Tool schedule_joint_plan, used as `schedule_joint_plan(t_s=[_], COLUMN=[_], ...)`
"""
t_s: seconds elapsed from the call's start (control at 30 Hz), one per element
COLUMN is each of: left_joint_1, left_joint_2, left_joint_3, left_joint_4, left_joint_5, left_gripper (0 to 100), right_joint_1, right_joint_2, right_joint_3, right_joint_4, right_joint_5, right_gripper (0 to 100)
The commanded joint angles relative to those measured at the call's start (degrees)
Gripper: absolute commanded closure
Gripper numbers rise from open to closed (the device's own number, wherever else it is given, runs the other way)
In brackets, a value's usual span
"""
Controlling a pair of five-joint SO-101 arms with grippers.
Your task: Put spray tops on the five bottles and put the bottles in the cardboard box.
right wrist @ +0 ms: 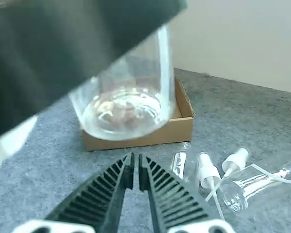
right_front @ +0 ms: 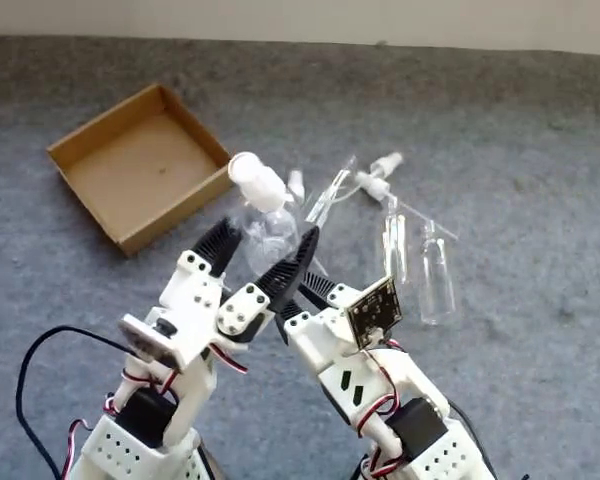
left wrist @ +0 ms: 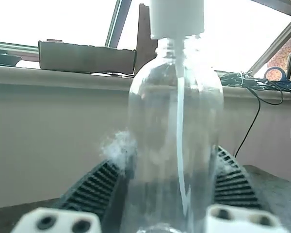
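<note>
Left gripper (right_front: pixel 260 242): fingers clamped on either side of a clear bottle (right_front: pixel 272 228), about mid-body. The bottle is held off the desk (right_front: pixel 540 130). A white spray top (right_front: pixel 253 176) is fitted on it, and its dip tube runs down the inside. The capped end points toward the near corner of the cardboard box (right_front: pixel 80 150) and sits just beside it.

Right gripper (right wrist: pixel 136 162): fingers drawn together to a thin slit, nothing between them. It sits just below and behind the held bottle's base, apart from it.

Cardboard box: open, lying flat on the desk, nothing inside it.

Loose bottles (right_front: pixel 437 272): clear, lying on their sides on the desk beyond the right arm. Exact count cannot be told.

Loose spray tops (right_front: pixel 385 165): white, with thin tubes, lying among those bottles.
</note>
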Motion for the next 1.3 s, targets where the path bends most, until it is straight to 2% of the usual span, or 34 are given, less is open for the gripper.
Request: schedule_joint_plan(t_s=[0.0,0.27,0.47,0.87,1.27], left_joint_1=[1.5,4.7,4.9,5.0,8.7], left_joint_2=[-0.2,-0.3,-0.5,-0.7,-0.7], left_joint_3=[1.2,1.2,1.2,1.2,1.2], left_joint_4=[3.3,5.5,9.1,13.5,16.8], left_joint_5=[-0.3,-0.4,-0.4,-0.4,-0.4], left_gripper=[90,90,90,90,90], right_joint_1=[-0.7,0.0,6.2,11.5,11.8], right_joint_2=[-1.1,-1.1,-1.1,-1.1,-1.1], right_joint_3=[1.7,1.6,1.4,1.2,1.2], right_joint_4=[0.0,0.0,0.0,0.0,-0.1], right_joint_5=[0.4,0.5,0.4,0.4,0.4], right_gripper=[98.7,98.7,98.7,98.7,98.7])
